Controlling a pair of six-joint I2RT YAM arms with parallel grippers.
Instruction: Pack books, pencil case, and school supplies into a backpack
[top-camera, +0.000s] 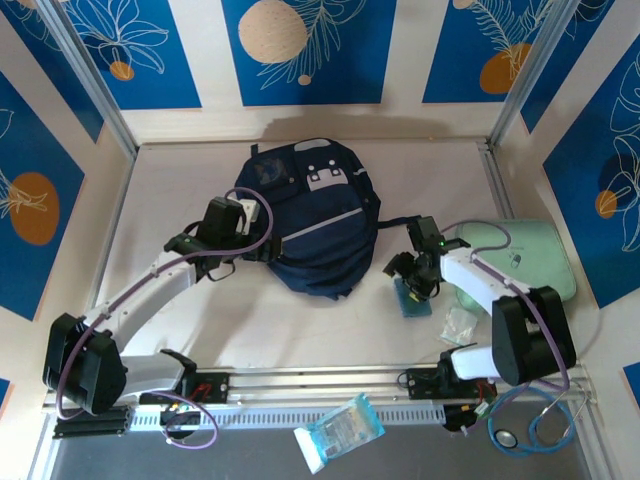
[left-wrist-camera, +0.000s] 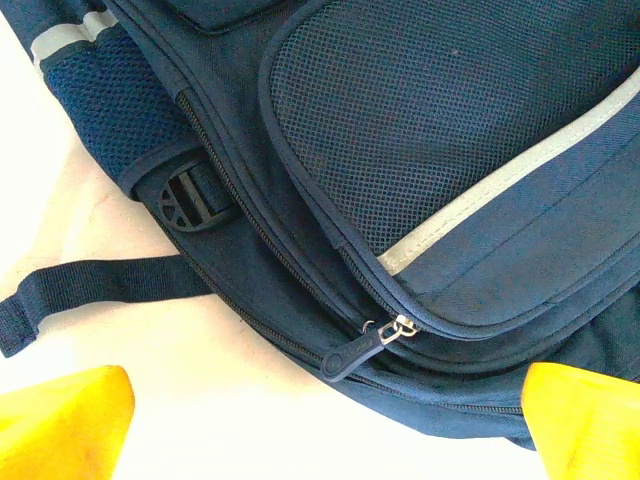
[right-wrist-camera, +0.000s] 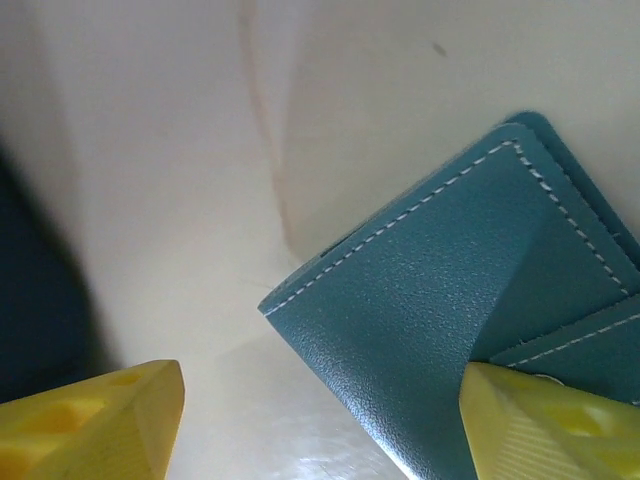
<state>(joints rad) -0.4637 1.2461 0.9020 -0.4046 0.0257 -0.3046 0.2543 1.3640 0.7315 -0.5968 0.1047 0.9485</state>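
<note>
The backpack (top-camera: 320, 230) lies flat in the middle of the table (top-camera: 300, 335), front side up. The left gripper (left-wrist-camera: 320, 435) hangs over its left edge with the jaws spread wide and nothing between them but fabric and table. In the left wrist view the zipper pull (left-wrist-camera: 362, 347) lies between the two yellow fingertips (left-wrist-camera: 60, 425), nearer the middle than either tip and touched by neither. A navy strap (left-wrist-camera: 100, 285) trails off onto the table beside it.

The right gripper (right-wrist-camera: 320, 430) is down at the teal pad (right-wrist-camera: 420, 320), which lies on the table just right of the backpack and near the mint-green case (top-camera: 520, 255). Its jaws stand open. One finger (right-wrist-camera: 550, 425) sits against the pad's surface, the other (right-wrist-camera: 95, 420) is off the pad over bare table, and the pad's near corner lies in the gap between them.
</note>
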